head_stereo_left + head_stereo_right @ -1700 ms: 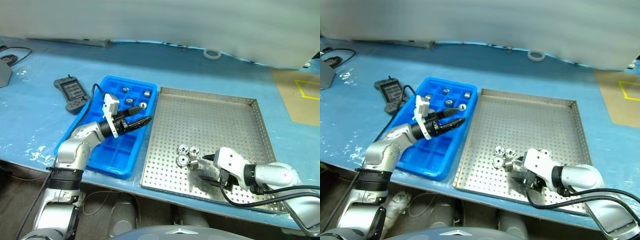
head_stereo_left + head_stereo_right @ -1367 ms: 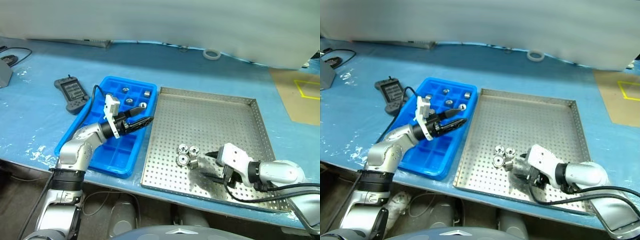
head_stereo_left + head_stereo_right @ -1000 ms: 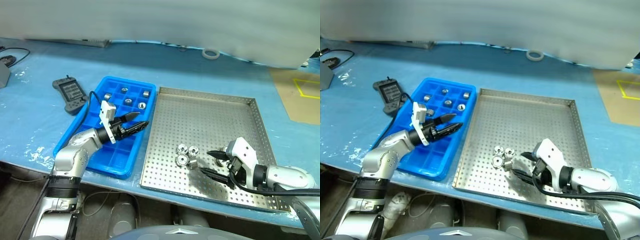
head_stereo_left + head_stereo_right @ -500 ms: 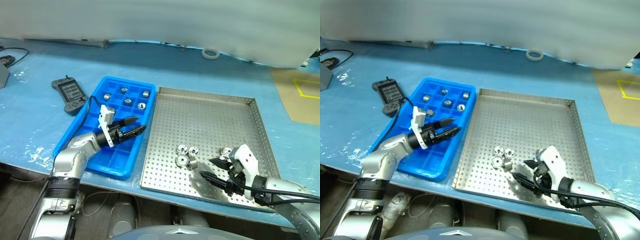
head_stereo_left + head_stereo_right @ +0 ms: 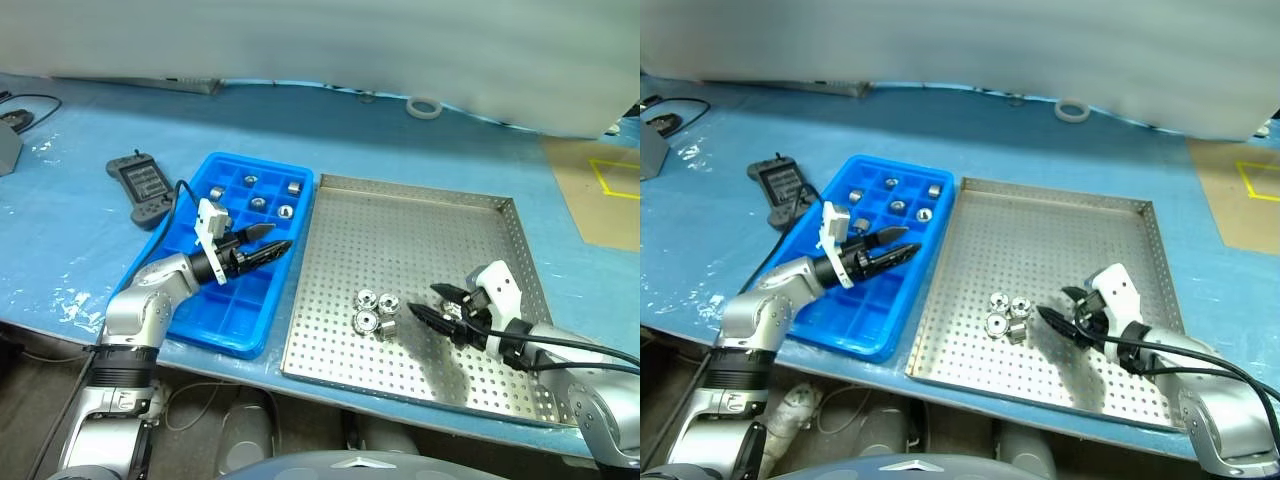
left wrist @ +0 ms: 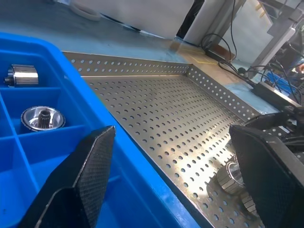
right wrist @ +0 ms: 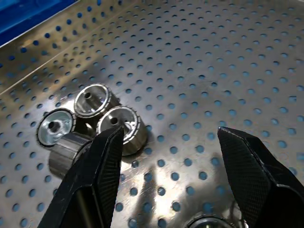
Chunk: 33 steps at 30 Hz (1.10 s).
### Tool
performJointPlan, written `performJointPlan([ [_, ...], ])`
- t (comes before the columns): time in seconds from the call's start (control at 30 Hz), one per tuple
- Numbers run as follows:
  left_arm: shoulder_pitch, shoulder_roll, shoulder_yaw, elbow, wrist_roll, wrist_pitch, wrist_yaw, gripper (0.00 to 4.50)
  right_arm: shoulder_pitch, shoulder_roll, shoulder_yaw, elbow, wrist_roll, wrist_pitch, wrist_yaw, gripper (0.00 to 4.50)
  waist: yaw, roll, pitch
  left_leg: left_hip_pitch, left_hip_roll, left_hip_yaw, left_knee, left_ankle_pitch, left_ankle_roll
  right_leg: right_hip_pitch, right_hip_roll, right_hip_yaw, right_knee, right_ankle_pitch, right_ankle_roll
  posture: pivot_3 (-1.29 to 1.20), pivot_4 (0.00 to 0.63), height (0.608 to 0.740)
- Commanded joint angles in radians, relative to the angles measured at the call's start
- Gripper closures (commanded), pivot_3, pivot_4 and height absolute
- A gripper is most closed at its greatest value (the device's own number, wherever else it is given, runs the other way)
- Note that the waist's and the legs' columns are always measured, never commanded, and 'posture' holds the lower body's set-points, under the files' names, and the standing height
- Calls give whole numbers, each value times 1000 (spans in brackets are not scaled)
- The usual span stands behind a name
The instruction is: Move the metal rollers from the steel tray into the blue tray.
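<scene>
Moved since earlier: right gripper (image 5: 435, 308) has swung off the steel tray's (image 5: 410, 195) near edge toward its right side, now pointing at the roller cluster; left gripper (image 5: 270, 240) has barely shifted.
Right jaws: wide apart, holding nothing.
Left jaws: wide apart, empty, hovering over the blue tray (image 5: 190, 320) near its edge beside the steel tray.
Metal rollers (image 5: 374, 310): four clustered on the steel tray's floor toward the near edge; one more beside the right gripper, near the right rim (image 7: 209, 222).
Already sorted: six rollers (image 5: 258, 203) sit in the blue tray's far compartments.
Step in hand: likely lining up on the cluster.
Doing it well: pick the outermost roller (image 7: 118, 124), straddle it alone, come down low, close only once both fingers clear its neighbours.
</scene>
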Motion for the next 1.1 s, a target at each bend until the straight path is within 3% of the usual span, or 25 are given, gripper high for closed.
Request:
performJointPlan([
  [0.03,-1,18,25,-51,-29,14,-2,474,13,-14,-46,5,-12,-31,1,1246,0,0,0,0,0,0,0,0,0,0,0,0,0,0,0,-186,150,740],
  [0.37,-40,30,16,-78,-75,66,-31,474,26,-113,-157,102,7,-100,130,1246,-2,0,0,1,0,0,2,0,0,1,0,0,2,0,0,-202,150,740],
  [0.57,-73,38,-70,-89,-124,137,-176,474,80,-174,-35,-26,-14,-148,250,1246,-2,1,0,1,0,0,2,0,1,1,0,0,2,0,0,-203,150,740],
  [0.77,-153,51,-216,55,-35,101,-350,474,-22,-211,23,-4,-51,-179,275,1246,-2,1,0,2,0,1,4,0,1,1,0,1,4,0,0,-196,150,740],
  [0.97,-380,-80,-369,418,212,-74,-341,474,-92,-200,25,37,-73,-169,245,1246,5,1,-1,2,-1,1,5,1,1,2,-1,1,5,0,0,-221,150,740],
  [1.1,-419,-235,-447,483,306,-168,-322,474,-74,-184,17,13,-74,-154,212,1246,7,5,-3,-1,-4,1,6,0,9,2,-5,1,5,0,0,-252,150,740],
])
